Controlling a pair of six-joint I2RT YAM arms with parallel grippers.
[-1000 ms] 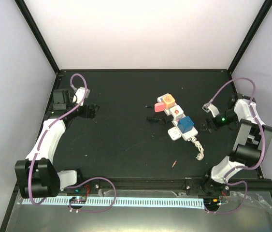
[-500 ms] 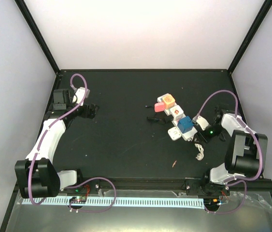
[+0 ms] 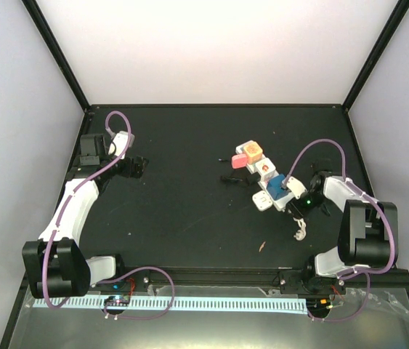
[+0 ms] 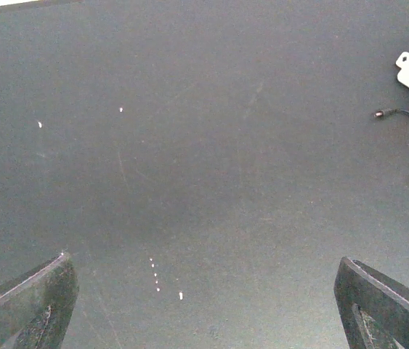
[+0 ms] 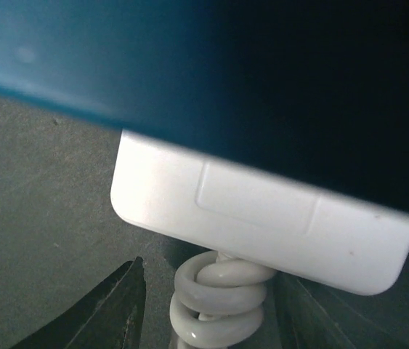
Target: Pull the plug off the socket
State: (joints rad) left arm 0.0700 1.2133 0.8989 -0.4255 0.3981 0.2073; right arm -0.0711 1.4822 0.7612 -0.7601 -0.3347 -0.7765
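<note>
The socket (image 3: 265,179) lies right of the table's middle, set diagonally, its far end up-left and its near end toward the right arm; it is a long white strip carrying cube adapters in a row, orange and pink at the far end, a white one next, and a blue plug (image 3: 279,186) nearest; its coiled white cord (image 3: 300,227) trails from the near end. The right gripper (image 5: 211,291) sits at that end, jaws apart on either side of the coil, not clamped. The left gripper (image 4: 204,305) hangs wide apart over bare surface at the far left. The table (image 3: 182,218) is matte black, scratched and flecked with white specks; a thin black cable (image 3: 229,178) lies just left of the strip. Pale walls (image 3: 211,51) framed by black posts enclose it.
</note>
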